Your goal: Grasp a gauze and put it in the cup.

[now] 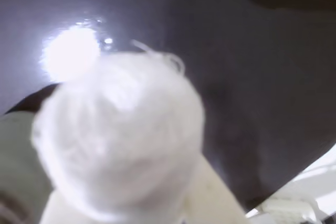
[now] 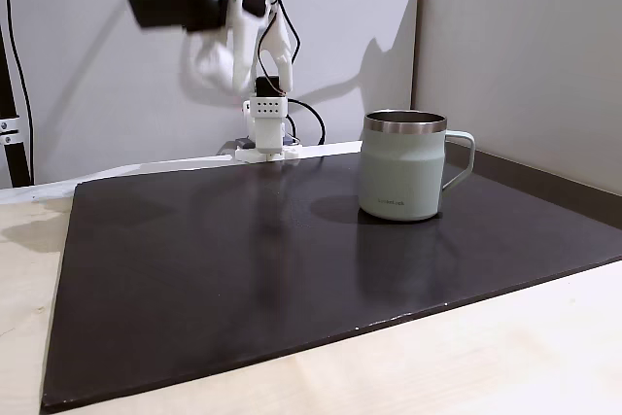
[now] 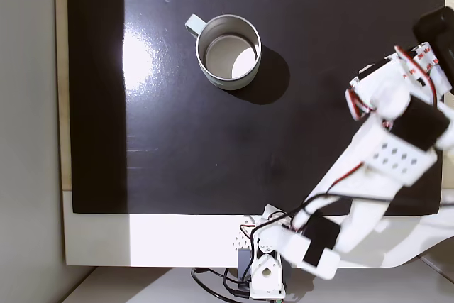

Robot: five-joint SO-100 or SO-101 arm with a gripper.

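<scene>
Close up, tool [image 1: 123, 203] clamps fuzzy white gauze [image 1: 118, 135] roll; steel-rimmed sage cup [image 2: 404, 164] upright on glossy mat [image 2: 243, 279].

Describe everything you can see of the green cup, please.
The cup is a pale sage-green mug with a bare steel rim, an angular side handle and small dark lettering low on its side. It looks like coated metal. It stands upright on the dark mat, and in the top-down fixed view its inside looks empty. Nothing but the mat touches it; the arm is well away from it.
</scene>
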